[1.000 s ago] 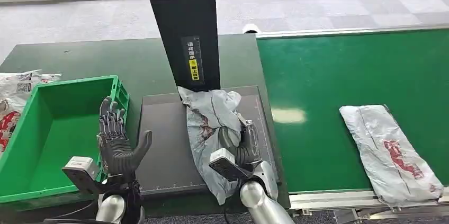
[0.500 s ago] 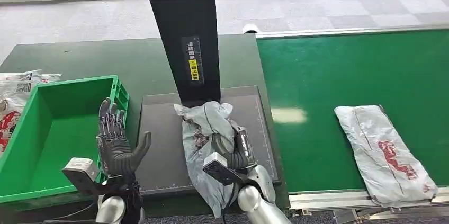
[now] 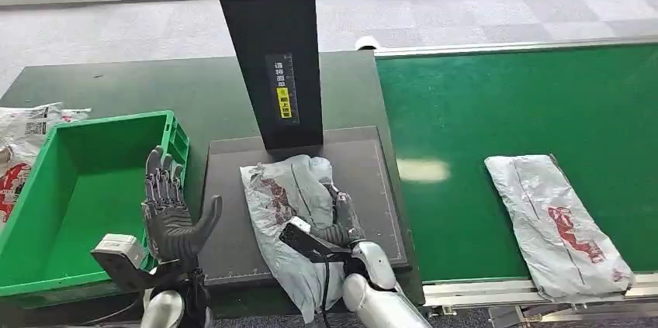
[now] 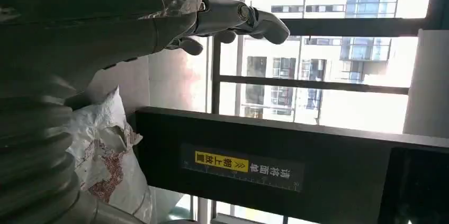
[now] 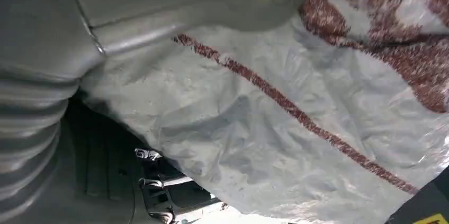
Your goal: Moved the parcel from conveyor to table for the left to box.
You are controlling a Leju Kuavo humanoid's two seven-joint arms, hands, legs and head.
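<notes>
A grey parcel, a crumpled plastic mailer printed in red, was held down on the dark mat of the green table, below the black scanner column. The right hand was closed over its near side, while the left hand was raised with fingers spread and nothing in it beside the green crate. The bag was judged light, limp and slick, best taken across its bunched middle. A second mailer lay on the green conveyor; windows were seen beyond.
</notes>
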